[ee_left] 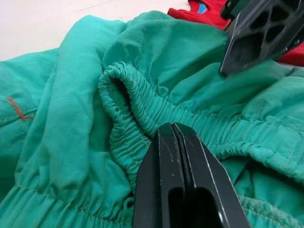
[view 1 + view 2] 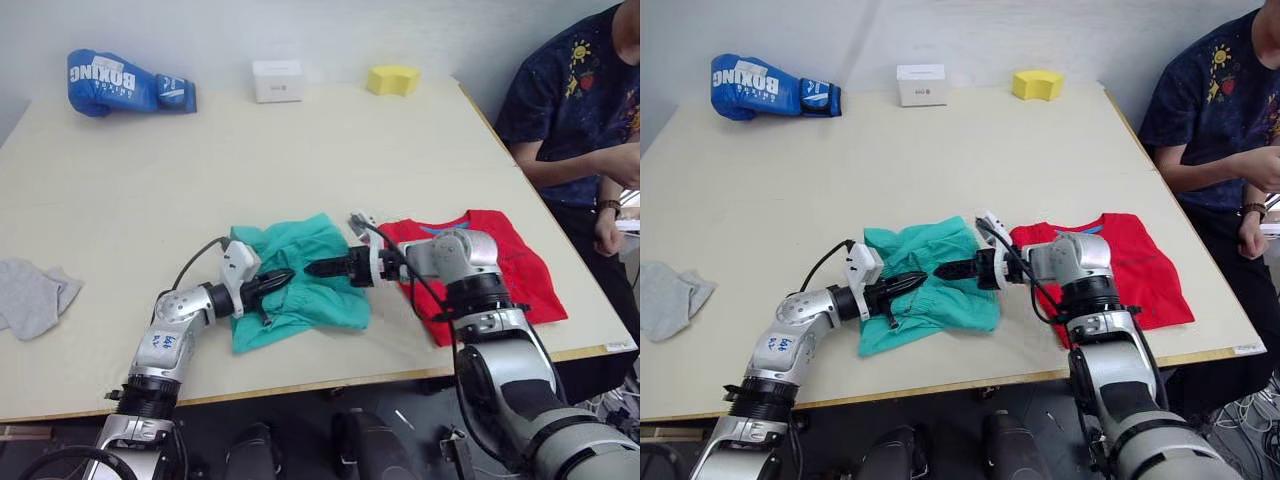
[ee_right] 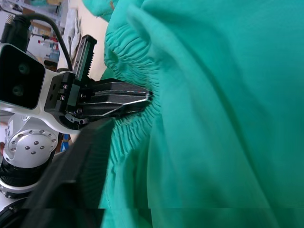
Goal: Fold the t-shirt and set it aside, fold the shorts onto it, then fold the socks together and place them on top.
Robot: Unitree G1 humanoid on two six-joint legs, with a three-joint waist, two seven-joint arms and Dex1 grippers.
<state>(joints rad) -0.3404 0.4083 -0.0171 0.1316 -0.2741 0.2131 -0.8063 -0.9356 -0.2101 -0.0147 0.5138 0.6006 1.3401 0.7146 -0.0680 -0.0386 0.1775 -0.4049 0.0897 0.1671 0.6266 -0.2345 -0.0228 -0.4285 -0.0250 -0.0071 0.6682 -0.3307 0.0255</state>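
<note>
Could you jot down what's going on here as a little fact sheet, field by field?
Shorts: teal shorts bunched mid-table, beside the t-shirt
T-shirt: red t-shirt folded, near the table's right edge
Socks: grey socks lying far left, apart
Left gripper: left gripper shut, at the elastic waistband
Right gripper: right gripper over the shorts, facing the left one
Far edge: boxing glove, white box, yellow sponge
</note>
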